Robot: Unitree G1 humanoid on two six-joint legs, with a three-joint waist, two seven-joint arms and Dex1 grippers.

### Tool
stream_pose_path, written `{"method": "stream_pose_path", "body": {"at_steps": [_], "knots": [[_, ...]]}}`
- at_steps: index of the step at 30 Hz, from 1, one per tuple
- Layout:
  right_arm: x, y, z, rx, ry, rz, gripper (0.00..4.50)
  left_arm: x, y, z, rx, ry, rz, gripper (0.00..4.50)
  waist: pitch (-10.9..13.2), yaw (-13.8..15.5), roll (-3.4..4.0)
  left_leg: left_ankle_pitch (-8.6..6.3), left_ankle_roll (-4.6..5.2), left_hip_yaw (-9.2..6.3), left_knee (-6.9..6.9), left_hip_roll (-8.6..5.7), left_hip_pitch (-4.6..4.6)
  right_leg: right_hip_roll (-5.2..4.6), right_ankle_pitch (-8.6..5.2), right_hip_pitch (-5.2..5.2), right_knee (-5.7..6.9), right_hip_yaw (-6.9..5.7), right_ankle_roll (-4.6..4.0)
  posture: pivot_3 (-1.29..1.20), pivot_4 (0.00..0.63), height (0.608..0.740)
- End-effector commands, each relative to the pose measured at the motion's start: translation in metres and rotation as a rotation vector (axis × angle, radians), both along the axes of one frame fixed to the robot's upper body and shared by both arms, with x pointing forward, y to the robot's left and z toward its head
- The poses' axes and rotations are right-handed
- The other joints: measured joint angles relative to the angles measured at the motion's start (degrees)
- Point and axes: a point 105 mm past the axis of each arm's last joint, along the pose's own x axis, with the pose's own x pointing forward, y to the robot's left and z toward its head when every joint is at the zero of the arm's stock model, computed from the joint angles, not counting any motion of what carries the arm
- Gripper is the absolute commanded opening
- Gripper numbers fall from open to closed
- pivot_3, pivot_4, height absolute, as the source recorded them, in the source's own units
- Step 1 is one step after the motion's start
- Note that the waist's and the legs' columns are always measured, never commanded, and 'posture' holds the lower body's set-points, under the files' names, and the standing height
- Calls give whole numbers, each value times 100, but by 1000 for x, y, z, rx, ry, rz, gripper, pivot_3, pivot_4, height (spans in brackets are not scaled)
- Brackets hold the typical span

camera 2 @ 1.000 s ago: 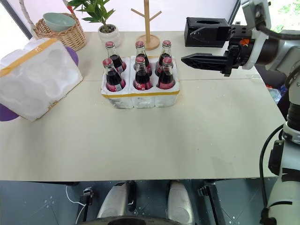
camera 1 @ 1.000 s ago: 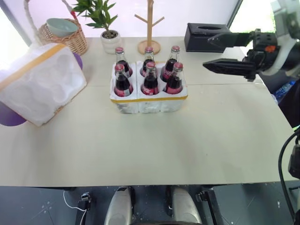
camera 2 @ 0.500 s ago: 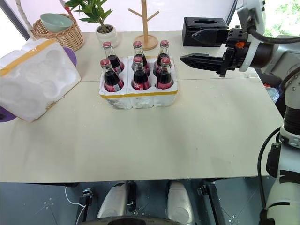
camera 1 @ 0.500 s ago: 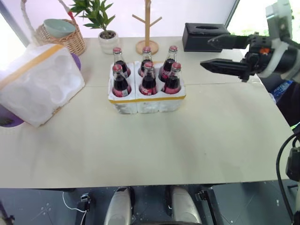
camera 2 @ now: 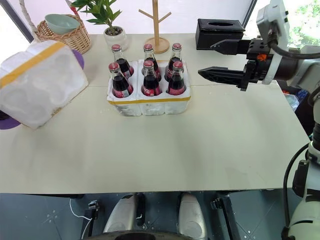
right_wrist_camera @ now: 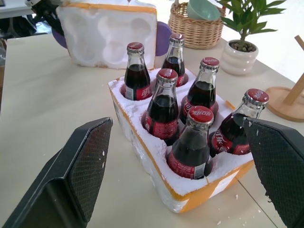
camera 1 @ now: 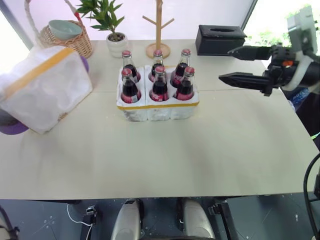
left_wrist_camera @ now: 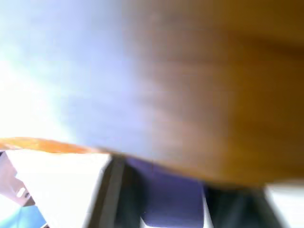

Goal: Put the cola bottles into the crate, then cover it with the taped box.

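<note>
Compared with a second ago, the tall white styrofoam taped box (camera 2: 39, 82) with wide yellow bands has tipped slightly at the left edge of the desk (camera 2: 165, 145), and the right gripper (camera 2: 209, 61) has drawn a little to the right; its two black fingers (camera 2: 220, 75) stand spread wide, grasping nothing, held level above the far right part of the desk and pointing left toward the bottles. Six small glass cola bottles (camera 2: 150, 80) with red caps and labels stand upright in the wells of the low white foam crate (camera 2: 149, 104) with a yellow band round its rim, in the middle of the far half of the desk. The taped box lies well to the left of the crate, tilted, its hollowed side facing right, over a purple disc (camera 2: 7, 121). The left fingers are clenched; the left wrist view is a blur of white foam and yellow tape. Behind stand a wicker basket (camera 2: 65, 36), potted plant (camera 2: 111, 24), wooden mug tree (camera 2: 156, 30) and black tissue box (camera 2: 220, 31).
</note>
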Motion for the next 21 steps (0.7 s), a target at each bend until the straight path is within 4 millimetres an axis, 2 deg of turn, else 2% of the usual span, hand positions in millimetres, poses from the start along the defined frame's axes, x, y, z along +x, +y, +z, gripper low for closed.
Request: {"method": "stream_pose_path", "body": {"at_steps": [1,5,10,11,13,16,19,21], "knots": [[-6,-2,9,-23,-73,-9,4500,0,6,14,43,-58,16,359,0,0,-1,0,0,0,0,0,0,0,0,0,0,0,0,0,150,736],[-1,-4,4,-27,-74,-34,4500,11,2,40,125,-185,-38,359,0,4,-1,0,0,0,0,0,0,0,0,0,0,0,0,0,150,736],[2,-9,2,-26,-72,-57,4500,40,-17,97,248,-541,-95,359,1,29,-16,0,0,-2,4,-1,-6,-1,0,0,-1,-1,1,0,150,736],[2,-9,1,-24,-72,-60,4500,47,-26,109,247,-617,-120,359,1,34,-17,0,0,-2,5,-2,-6,-3,1,0,-1,-1,1,0,150,736],[2,-10,-1,-15,-68,-67,4500,59,-57,129,256,-744,-244,359,0,40,-18,0,0,-2,6,-2,-6,-3,1,2,-1,-1,2,0,150,736],[2,-11,-6,-12,-55,-75,4500,74,-104,148,263,-874,-394,359,0,65,-18,1,-1,-4,10,-2,-5,-3,3,5,-1,-2,3,0,150,736],[1,-13,-10,-16,-41,-77,4500,82,-151,150,361,-917,-556,359,0,68,-18,1,-1,-3,11,-2,-5,-3,4,5,-1,-1,5,0,150,736],[-1,-15,-13,-17,-29,-82,4500,87,-174,150,418,-944,-604,359,1,46,-17,1,-1,-3,11,-2,-5,-2,4,5,-2,0,5,0,150,736]]}}
